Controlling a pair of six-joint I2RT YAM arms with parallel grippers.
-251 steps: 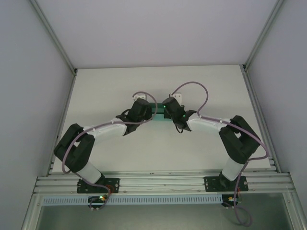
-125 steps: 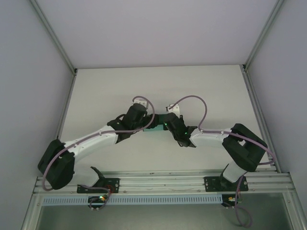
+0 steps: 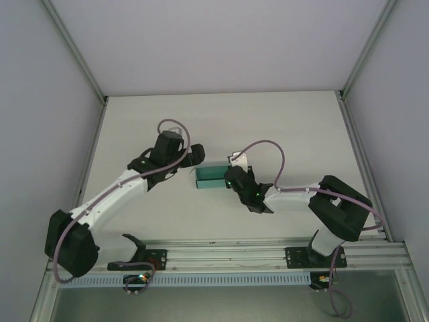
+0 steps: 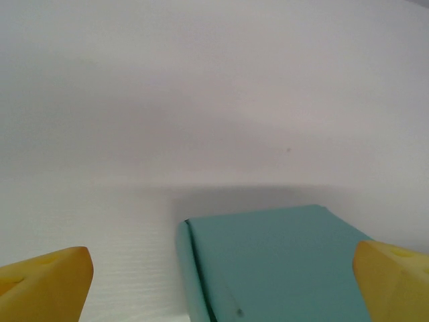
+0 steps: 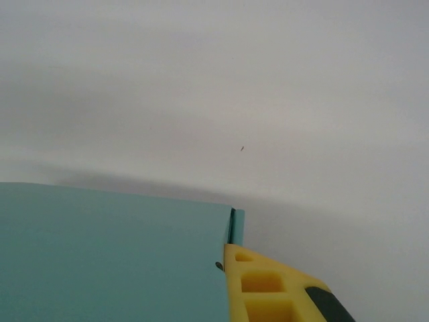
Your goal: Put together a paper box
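Roughly at the middle of the tabletop (image 3: 301, 127) is the box (image 3: 212, 176), a small teal folded piece with its long side across the table. The right gripper (image 3: 230, 177) is at the box's right end with its jaws closed narrow on the thin card there. From the right wrist, one yellow finger (image 5: 265, 288) presses against the edge of a flat teal panel. Whether the box rests on the tabletop or hangs just above it cannot be told. The left gripper (image 3: 194, 158) is just beside the box's left far corner, apart from it, toward the left edge of the tabletop. It stands wide open: from the left wrist its yellow fingers (image 4: 43, 285) sit at the two lower corners of the view, and the box's near end lies between them, touching neither.
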